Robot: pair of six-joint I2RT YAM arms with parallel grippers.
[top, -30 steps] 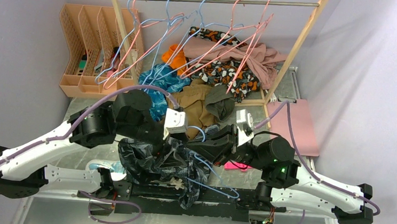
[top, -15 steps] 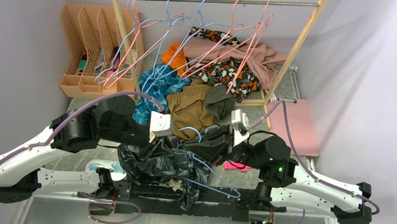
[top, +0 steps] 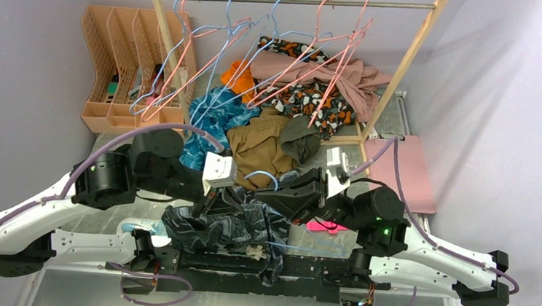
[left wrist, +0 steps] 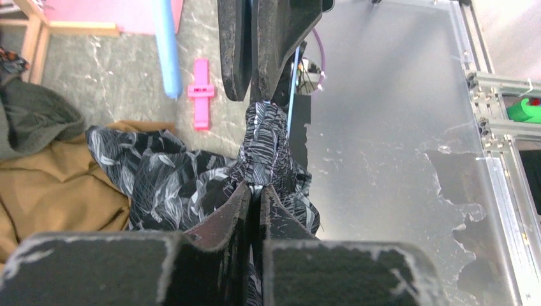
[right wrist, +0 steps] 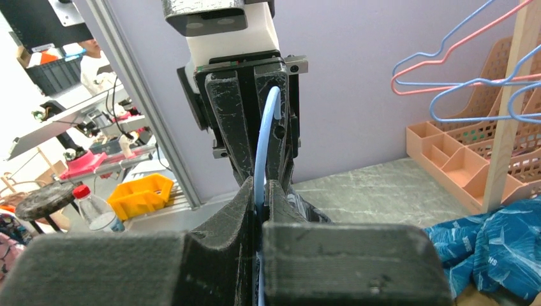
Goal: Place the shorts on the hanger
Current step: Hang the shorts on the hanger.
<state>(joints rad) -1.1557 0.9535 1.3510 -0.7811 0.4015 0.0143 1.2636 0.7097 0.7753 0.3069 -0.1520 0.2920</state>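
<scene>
Looks about halfway: right hand (right wrist: 263,188) clamps the hanger (right wrist: 265,127), left hand (left wrist: 255,189) pinches the shorts (left wrist: 263,137) bunched just ahead, not yet draped properly.

No writing could be read in any view.
In the right wrist view, small white marks on the teal-blue garment (right wrist: 504,245) looked like letters but were too small to make out. The plastic bottle (right wrist: 96,209) and the yellow bin (right wrist: 141,194) in the background clutter were too blurred to tell whether they bore any writing.
</scene>
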